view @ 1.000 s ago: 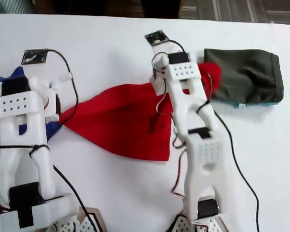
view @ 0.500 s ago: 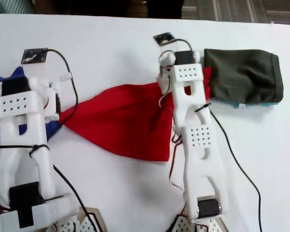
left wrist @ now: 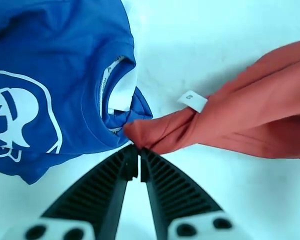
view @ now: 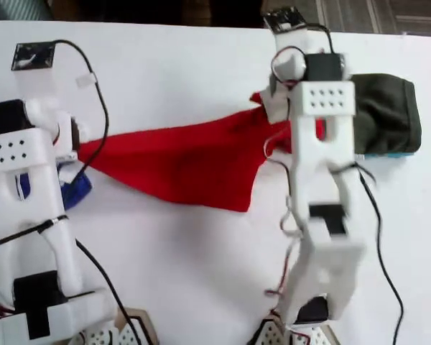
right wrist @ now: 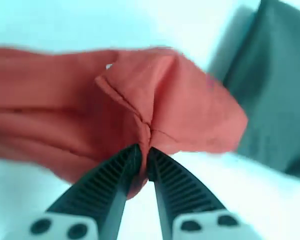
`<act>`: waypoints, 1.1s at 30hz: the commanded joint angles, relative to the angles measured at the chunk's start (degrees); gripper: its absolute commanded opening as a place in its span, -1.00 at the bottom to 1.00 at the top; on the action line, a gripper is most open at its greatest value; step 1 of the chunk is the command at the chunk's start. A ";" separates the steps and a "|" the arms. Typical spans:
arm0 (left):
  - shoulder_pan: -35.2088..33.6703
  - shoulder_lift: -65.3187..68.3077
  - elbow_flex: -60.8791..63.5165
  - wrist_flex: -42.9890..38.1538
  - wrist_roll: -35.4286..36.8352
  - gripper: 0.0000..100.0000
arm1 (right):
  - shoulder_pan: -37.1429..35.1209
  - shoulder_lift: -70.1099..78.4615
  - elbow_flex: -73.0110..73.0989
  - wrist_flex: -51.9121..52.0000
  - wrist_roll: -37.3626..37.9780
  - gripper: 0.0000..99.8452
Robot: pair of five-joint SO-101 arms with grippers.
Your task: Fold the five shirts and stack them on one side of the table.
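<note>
we see the red shirt (view: 187,162) stretched across the middle of the white table (view: 201,273), held between our two arms. the left gripper (left wrist: 139,151) is clamped on one bunched corner of it, the jaws pressed together with the cloth pinched at their tips. a small white label (left wrist: 192,101) sticks out of the fabric just beside that corner. right against the pinch lies the blue shirt (left wrist: 50,90), unfolded, with its collar next to the red corner and a white print on its front. the right gripper (right wrist: 144,151) bites the opposite end of the red shirt in the same way, closed on a gathered fold (the cloth puckers around the tips). in the high view that end sits just beside the dark green shirt (view: 388,115), which lies folded on the right arm's side of the table, near the far edge, with a thin turquoise edge (view: 388,153) showing beneath it. the red shirt is widest in the middle and narrows toward each held end, and we cannot tell whether its middle touches the table
</note>
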 commanded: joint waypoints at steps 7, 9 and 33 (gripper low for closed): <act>-0.62 -0.35 -2.59 7.30 -9.49 -0.95 | 0.75 -37.67 46.15 -1.01 8.09 -0.96; -0.88 -0.70 -1.19 7.38 -12.22 -0.95 | 1.80 -43.74 56.44 -2.24 12.84 -0.96; -1.41 -0.79 19.21 -0.44 -16.18 -0.95 | 12.53 -74.24 72.18 -7.96 32.44 -0.44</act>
